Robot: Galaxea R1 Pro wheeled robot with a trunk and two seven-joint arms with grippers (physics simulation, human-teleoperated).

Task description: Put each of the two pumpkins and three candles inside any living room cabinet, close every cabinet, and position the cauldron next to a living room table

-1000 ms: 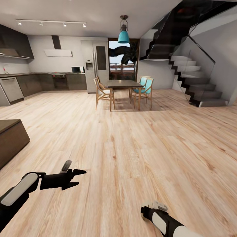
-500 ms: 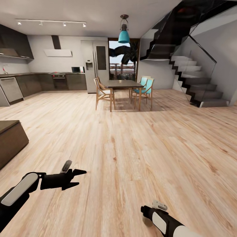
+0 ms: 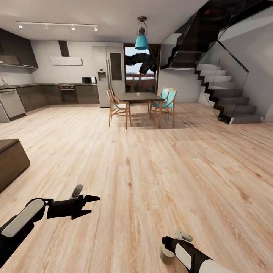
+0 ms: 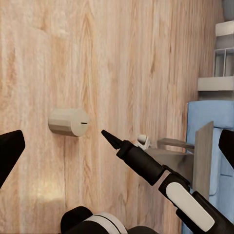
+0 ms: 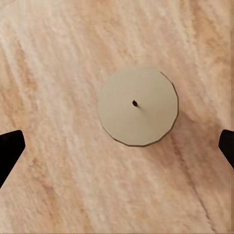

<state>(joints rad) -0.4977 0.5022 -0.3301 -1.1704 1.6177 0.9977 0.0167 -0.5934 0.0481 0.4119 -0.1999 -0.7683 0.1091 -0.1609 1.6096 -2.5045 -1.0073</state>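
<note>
My right gripper points straight down with its two black tips spread wide and nothing between them; the candle stands upright on the floor right under it, between the tips but not touching them. My left gripper sticks out over the floor, spread apart and holding nothing too.

The candle is a short, fat, tan stub with a tiny wick in the middle of its flat top; I think it is light and hard, and a little slippery like wax; it looks round enough to roll away if I knock it over. I would squeeze it on its round sides, about the middle, not by the top.

In the head view I can see just a bit of it by my right wrist, so I am not sure how tall it is.

The wooden floor is flat and pale; far off are a dining table with chairs, a kitchen and dark stairs.
</note>
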